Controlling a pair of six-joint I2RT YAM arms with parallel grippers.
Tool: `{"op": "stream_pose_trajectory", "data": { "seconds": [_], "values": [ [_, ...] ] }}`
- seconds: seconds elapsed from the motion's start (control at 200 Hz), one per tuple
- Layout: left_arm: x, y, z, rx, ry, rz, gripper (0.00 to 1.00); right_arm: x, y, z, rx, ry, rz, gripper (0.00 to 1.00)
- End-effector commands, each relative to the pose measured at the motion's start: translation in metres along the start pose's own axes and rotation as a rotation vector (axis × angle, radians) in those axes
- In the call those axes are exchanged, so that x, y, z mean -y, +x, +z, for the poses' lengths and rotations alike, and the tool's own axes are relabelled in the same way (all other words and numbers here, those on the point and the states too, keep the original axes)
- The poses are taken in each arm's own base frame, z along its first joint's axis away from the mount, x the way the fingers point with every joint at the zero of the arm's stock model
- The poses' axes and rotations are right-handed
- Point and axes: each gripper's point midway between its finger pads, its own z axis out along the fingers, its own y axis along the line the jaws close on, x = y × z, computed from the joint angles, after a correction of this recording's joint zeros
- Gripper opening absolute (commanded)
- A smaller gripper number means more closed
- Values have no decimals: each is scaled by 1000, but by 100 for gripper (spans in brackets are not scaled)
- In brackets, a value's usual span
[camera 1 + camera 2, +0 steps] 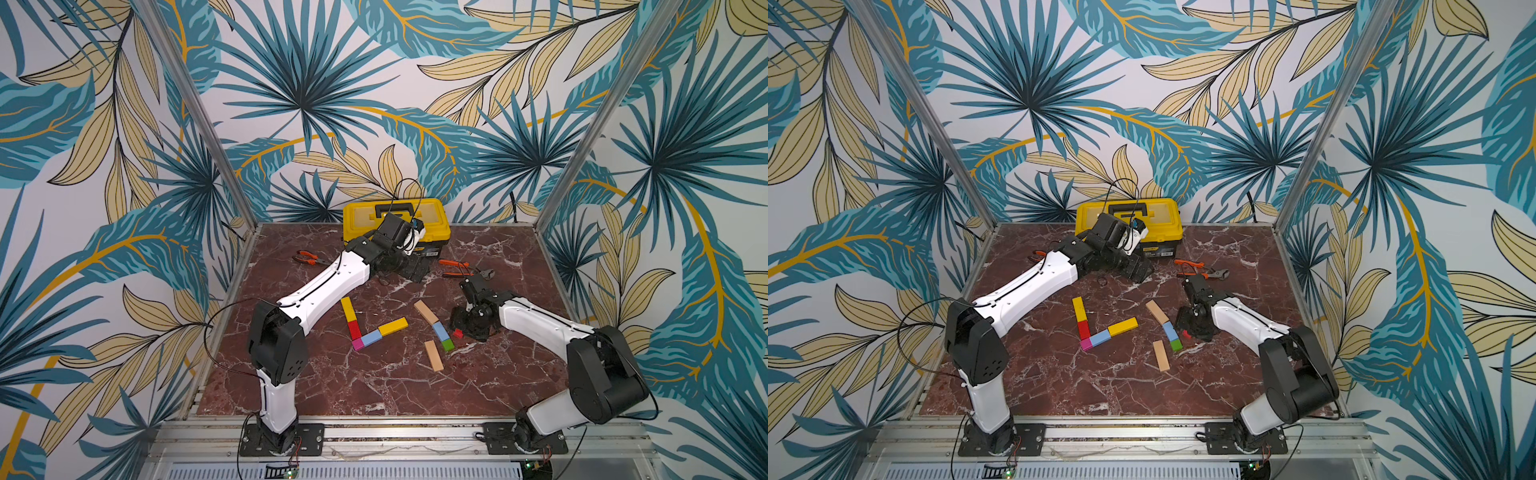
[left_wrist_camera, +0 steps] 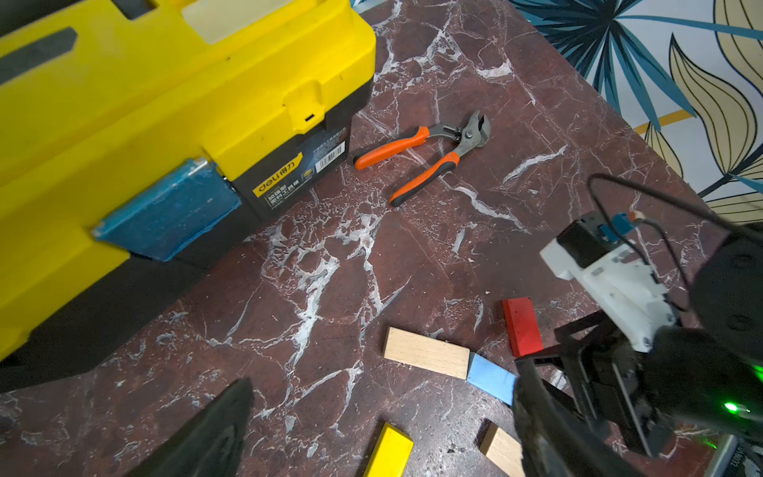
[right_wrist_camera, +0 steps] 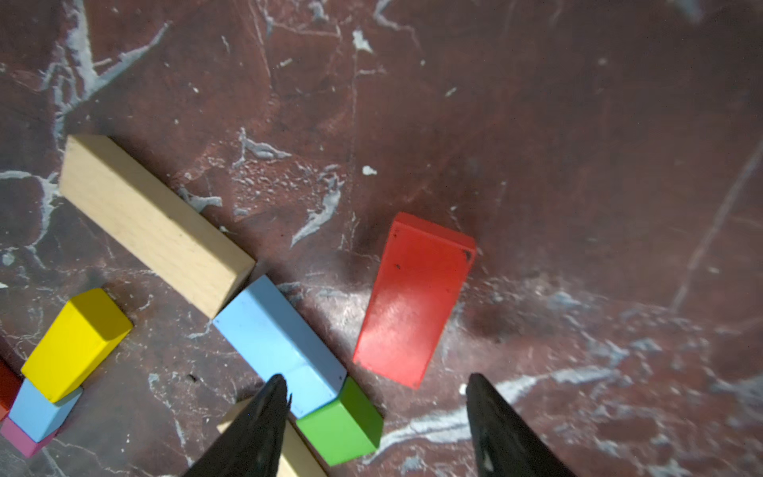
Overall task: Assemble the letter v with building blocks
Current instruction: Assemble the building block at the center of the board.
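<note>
The right gripper (image 3: pixel 376 384) is seen partly open and empty just over a red block (image 3: pixel 413 301) laid flat on the table (image 3: pixel 578 165) beside the tan bar (image 3: pixel 152 223), blue block (image 3: pixel 276 338) and green cube (image 3: pixel 342 425) set end to end, while the left gripper (image 1: pixel 413 270) is spread wide by the toolbox (image 1: pixel 361 220).

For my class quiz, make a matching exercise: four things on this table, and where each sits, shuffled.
1 magenta wooden cube
2 green wooden cube
3 loose red wooden block
4 yellow plastic toolbox

A far edge of marble table
B apart from every other block
C corner where two rows meet
D last in the tan wooden bar's row

Pairs: 1-C, 2-D, 3-B, 4-A
</note>
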Motion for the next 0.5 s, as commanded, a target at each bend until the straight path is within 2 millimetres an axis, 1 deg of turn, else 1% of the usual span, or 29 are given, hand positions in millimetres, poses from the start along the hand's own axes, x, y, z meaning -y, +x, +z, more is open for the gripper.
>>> {"op": "stream_pose_trajectory", "data": {
  "seconds": [0.0,0.085,0.19,0.491],
  "values": [
    [-2,-20,-21,68,-34,27,99,10,-8,-20,37,85,-68,71],
    [-8,-22,-24,76,-55,26,99,15,-15,-25,38,142,-111,71],
    [-16,-21,-29,79,-71,14,99,14,-19,-21,19,182,-160,71],
    [-34,-17,-42,86,-107,-17,99,3,-23,3,-36,245,-278,71]
  ]
}}
